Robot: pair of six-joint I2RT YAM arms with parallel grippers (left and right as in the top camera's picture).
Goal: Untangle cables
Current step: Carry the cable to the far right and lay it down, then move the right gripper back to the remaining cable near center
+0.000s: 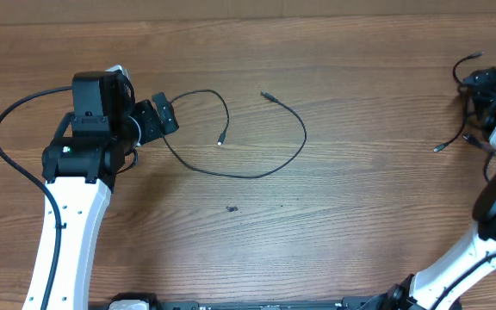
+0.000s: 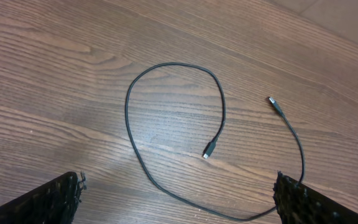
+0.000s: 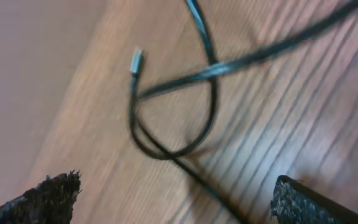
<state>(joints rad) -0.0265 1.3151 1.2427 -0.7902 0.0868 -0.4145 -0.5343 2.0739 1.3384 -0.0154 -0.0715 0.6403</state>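
Both left gripper (image 1: 160,116) and right gripper (image 3: 176,193) gape empty; pinch one strand of the three-o'clock cable tangle (image 3: 213,71) near its plug (image 3: 137,61), pulling gently toward nine.

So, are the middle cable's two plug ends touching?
Apart. The left wrist view shows bare table between the small plug and the long plug.

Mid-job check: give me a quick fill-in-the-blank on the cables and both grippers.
The left gripper is ___ and holds nothing.
The loose cable by it shows ___ plug ends.
The right gripper has ___ silver plug in its wrist view.
Missing: open; two; one.
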